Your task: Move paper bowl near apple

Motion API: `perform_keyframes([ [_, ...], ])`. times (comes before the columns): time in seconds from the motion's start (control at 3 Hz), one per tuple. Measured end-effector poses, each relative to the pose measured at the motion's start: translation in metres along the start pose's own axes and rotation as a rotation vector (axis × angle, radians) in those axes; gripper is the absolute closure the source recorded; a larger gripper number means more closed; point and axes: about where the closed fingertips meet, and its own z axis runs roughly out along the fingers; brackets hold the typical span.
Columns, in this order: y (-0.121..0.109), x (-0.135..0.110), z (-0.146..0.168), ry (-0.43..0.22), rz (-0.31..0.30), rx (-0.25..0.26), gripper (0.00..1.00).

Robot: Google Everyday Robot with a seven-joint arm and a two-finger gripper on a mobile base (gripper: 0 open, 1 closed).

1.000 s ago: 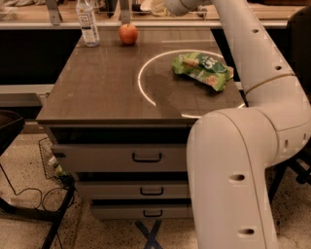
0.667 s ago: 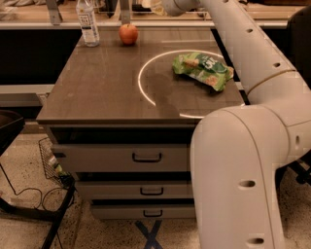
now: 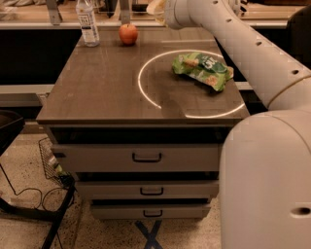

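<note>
1. Since a second ago: the near part of my arm (image 3: 252,53) has swung right, and the wrist end now sits a bit lower and closer to the apple (image 3: 128,34). Apple, bottle (image 3: 87,22) and snack bag (image 3: 201,69) haven't shifted.
2. Gripper (image 3: 164,10) is at the top edge, over the back of the table (image 3: 97,92), just right of the apple and above it. It's mostly cropped, but it's closed on the bowl's rim.
3. Bowl (image 3: 154,8): only an off-white sliver shows at the gripper's tip. It looks to be up off the table and near the apple, not touching it. I'm holding it by the rim.
4. Handling, my read: paper, so very light, with a thin, soft rim.
   - It creases if squeezed hard.
   - It will slide or tip on a nudge.
   - Best hold is a gentle pinch across the rim wall, not the base.
5. Arm pose: shoulder fills the bottom right. The forearm runs diagonally up-left past the bag, clear of it, with the wrist bent left at the top.
6. The apple is round and will roll if bumped, so the set-down should land beside it, not against it.
</note>
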Motion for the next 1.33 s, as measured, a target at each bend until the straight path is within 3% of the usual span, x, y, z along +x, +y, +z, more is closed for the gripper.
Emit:
perform_keyframes([
  [0.33, 0.02, 0.004, 0.001, -0.027, 0.105, 0.039, 1.0],
  [0.67, 0.036, 0.006, 0.014, -0.04, 0.168, 0.024, 1.0],
  [1.33, 0.063, 0.028, 0.049, -0.048, 0.255, -0.063, 1.0],
])
